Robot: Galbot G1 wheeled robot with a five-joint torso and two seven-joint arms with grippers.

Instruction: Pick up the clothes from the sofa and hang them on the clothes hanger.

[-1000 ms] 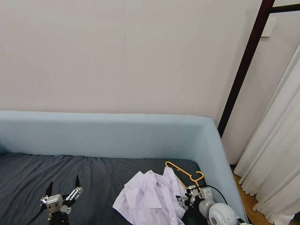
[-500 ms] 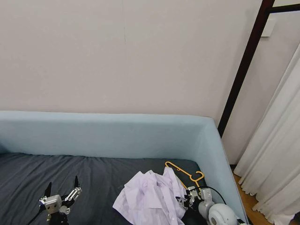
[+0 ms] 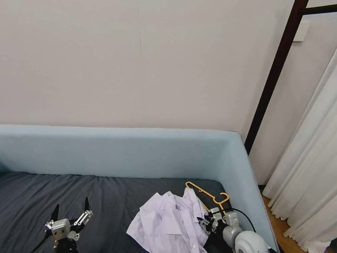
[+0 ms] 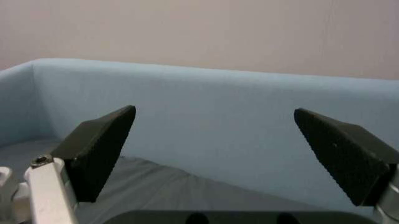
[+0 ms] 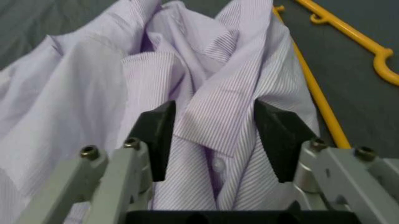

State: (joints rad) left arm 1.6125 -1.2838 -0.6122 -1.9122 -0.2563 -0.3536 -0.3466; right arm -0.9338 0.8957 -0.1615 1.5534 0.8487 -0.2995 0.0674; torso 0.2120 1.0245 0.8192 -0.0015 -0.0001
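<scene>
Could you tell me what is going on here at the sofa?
The right gripper is down on the crumpled lilac shirt on the sofa, its open fingers straddling a fold near the collar. The yellow hanger lies on the seat along the shirt's edge. The left gripper hovers open over the dark seat, away from both.

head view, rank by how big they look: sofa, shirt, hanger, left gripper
1. pale blue upholstered sofa
2. crumpled lilac striped shirt
3. yellow plastic hanger and black-fingered left gripper: look alike. The hanger is partly under the shirt and the gripper is nearer the camera, so no ranking.
</scene>
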